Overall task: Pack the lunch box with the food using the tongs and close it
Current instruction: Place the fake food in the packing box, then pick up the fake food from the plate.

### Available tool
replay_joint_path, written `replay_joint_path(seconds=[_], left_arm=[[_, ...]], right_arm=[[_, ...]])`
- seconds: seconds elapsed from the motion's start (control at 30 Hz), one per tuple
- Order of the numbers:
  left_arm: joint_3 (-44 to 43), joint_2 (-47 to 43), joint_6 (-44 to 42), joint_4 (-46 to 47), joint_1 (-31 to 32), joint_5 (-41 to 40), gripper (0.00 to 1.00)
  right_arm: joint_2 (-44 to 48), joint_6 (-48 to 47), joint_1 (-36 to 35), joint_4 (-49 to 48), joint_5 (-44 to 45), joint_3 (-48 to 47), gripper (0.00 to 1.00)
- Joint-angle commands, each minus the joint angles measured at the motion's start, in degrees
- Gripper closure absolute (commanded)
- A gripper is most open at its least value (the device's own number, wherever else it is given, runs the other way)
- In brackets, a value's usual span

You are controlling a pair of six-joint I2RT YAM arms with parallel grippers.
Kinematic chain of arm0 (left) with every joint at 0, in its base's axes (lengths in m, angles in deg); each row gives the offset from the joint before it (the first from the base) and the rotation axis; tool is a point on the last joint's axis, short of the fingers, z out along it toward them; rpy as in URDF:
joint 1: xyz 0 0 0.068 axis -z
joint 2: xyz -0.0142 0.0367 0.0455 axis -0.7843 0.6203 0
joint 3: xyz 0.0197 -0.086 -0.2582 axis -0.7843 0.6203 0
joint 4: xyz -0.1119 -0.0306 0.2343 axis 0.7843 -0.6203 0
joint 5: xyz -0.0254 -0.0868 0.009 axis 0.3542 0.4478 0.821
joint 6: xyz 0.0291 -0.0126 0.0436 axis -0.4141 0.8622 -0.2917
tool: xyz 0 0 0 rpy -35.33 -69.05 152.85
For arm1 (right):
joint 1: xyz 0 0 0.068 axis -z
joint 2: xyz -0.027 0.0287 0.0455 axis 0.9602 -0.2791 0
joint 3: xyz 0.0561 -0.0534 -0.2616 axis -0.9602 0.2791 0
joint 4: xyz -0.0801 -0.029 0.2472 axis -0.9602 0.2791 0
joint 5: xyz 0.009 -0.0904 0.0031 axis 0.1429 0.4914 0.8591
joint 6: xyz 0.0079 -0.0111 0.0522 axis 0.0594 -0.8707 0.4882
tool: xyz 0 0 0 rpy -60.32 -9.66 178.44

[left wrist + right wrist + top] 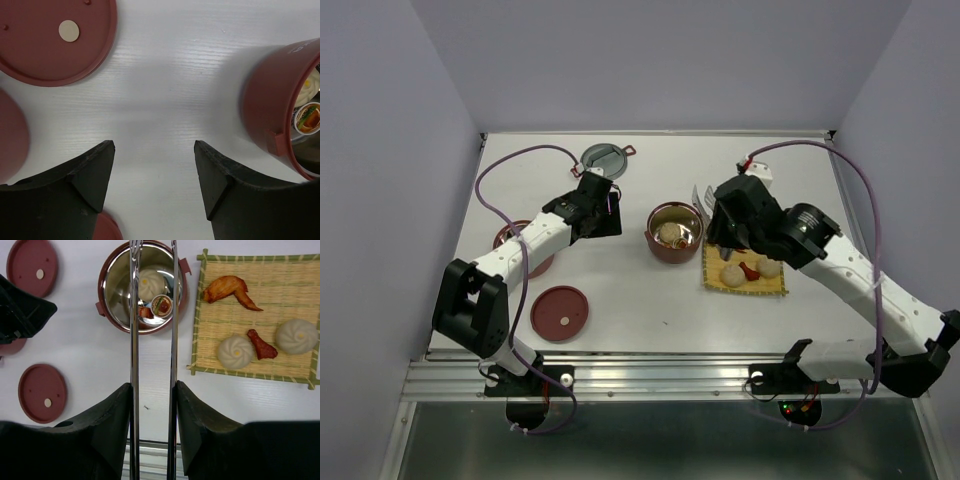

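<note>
Over the open lunch box (pixel 102 300), the right end effector (pixel 153 389) is half closed on the tongs (pixel 134 340), long axis pointing straight ahead, tips above it. Unpacked food (pixel 236 351) lies right of the tips on the mat (pixel 225 305), nearest this arm. Left end effector (pixel 154 147) gapes wide, empty, beside the box; faint rim marking unreadable.

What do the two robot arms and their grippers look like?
Both the left arm and right arm have white links, black joints and black bases. A thin purple cable loops beside each. The left gripper and right gripper have matte black, wedge-shaped fingers.
</note>
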Motion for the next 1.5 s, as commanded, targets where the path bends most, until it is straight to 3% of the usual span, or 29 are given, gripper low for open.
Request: replay_joint_path(seconds=[0.0, 0.43, 0.87, 1.47], left_arm=[[-2.0, -1.0, -0.5, -0.1, 0.2, -1.5, 0.24], [-4.6, 1.4, -1.1, -0.5, 0.2, -2.0, 0.24], [-6.2, 3.4, -1.0, -0.8, 0.2, -2.1, 0.24], [-5.7, 3.6, -1.0, 0.1, 0.3, -0.8, 0.24]], right_arm=[[4.1, 4.3, -0.5, 7.8, 6.9, -1.9, 0.56], [12.9, 15.1, -0.5, 16.7, 6.1, 9.1, 0.56], [14.7, 13.3, -0.5, 13.1, -3.3, 18.0, 0.56], [14.3, 13.2, -0.5, 11.7, -4.5, 21.4, 0.57]])
